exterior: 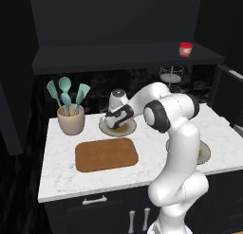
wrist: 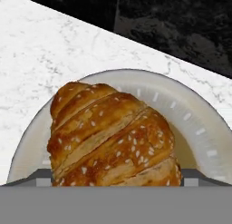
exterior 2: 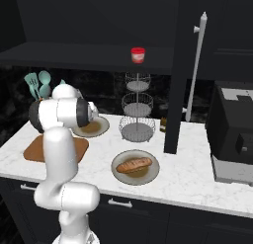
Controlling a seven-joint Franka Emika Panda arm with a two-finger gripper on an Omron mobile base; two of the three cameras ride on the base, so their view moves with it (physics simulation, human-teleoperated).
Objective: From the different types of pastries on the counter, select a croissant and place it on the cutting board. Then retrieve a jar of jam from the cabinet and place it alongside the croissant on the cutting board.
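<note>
The gripper (exterior: 115, 125) is hanging low over a round plate (exterior: 129, 129) at the back of the counter (exterior: 61, 155), and its jaws are standing wide apart, one on each side of the croissant (wrist: 111, 137). In the hand view the croissant is lying directly under the hand, very close, and it is sitting on the plate (wrist: 190, 123) with its ridged golden-brown back turned up; whether the fingers are already touching the pastry I cannot tell. The cutting board (exterior: 106, 154) is lying bare on the counter just in front of this plate, toward the robot, and a pot of teal utensils (exterior: 70, 115) is standing to its left at the back. The jar of jam (exterior: 185, 49) with the red lid is standing on the ledge of the dark cabinet (exterior: 95, 55), up and to the right, well apart from the hand. In the right base view the other pastry (exterior 2: 134, 164) is resting on a second plate (exterior 2: 149, 176) nearer the front edge, beside a wire tiered stand (exterior 2: 137, 109).
</note>
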